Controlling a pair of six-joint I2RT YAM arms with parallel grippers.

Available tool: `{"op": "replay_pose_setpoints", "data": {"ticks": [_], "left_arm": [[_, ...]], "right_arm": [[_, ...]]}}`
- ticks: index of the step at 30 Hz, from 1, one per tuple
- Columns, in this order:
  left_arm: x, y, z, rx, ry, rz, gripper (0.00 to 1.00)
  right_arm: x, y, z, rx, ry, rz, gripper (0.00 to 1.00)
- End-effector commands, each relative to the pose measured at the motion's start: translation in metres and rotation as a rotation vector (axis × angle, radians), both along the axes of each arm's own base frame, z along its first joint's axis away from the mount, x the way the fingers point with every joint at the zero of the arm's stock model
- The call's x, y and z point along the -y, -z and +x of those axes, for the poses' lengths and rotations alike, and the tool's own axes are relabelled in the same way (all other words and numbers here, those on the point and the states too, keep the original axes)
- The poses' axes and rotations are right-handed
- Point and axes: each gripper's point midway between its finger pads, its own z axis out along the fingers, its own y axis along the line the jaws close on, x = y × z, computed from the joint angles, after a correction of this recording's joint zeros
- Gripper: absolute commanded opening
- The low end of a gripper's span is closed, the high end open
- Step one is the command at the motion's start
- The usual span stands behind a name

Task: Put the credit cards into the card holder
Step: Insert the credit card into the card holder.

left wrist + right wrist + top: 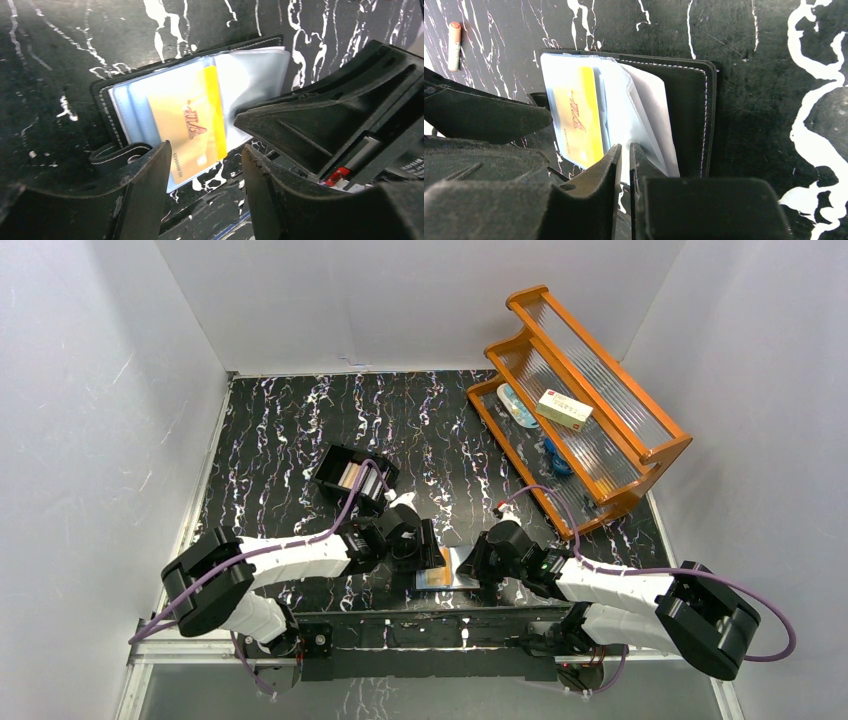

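Observation:
The black card holder (462, 567) lies open at the table's near edge between my two grippers, its blue-lined sleeves fanned up (250, 75). An orange and yellow credit card (190, 130) sits in a sleeve. It also shows in the right wrist view (576, 117). My left gripper (205, 185) is open and empty, its fingers either side of the card's near end and just short of it. My right gripper (625, 160) is pinched on a pale sleeve of the holder (694, 110).
A rigid black box (355, 477) with more cards stands behind the left arm. A wooden rack (580, 410) at the back right holds a cream-and-red carton (565, 410) and blue items. A small red-tipped cylinder (454, 45) lies on the table beyond the holder.

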Motion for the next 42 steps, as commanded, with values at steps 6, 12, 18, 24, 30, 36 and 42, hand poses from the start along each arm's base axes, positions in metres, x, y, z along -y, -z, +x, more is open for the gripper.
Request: {"op": "replay_pose_setpoints", "data": {"ticks": [6,12,18,24,30,36,42], "left_arm": [[-0.015,0.006,0.005,0.016,-0.048,0.074,0.55],[-0.015,0.012,0.005,0.008,-0.045,0.088,0.55],[-0.015,0.017,0.005,-0.005,-0.044,0.11,0.55],[-0.028,0.02,0.008,-0.004,-0.078,0.187,0.55],[-0.025,0.025,0.006,-0.022,-0.06,0.203,0.54],[-0.029,0.023,0.008,-0.01,-0.061,0.239,0.54],[-0.034,0.022,0.009,0.0,-0.071,0.252,0.54]], "right_arm": [[0.025,0.027,-0.013,-0.051,0.01,-0.111,0.19],[0.024,0.026,-0.013,-0.05,0.01,-0.107,0.19],[0.024,0.027,-0.013,-0.053,0.007,-0.109,0.19],[0.022,0.026,-0.013,-0.054,0.003,-0.108,0.19],[0.022,0.026,-0.013,-0.056,0.001,-0.106,0.18],[0.022,0.026,-0.013,-0.054,0.001,-0.107,0.18],[0.021,0.027,-0.012,-0.058,0.0,-0.106,0.18]]}}
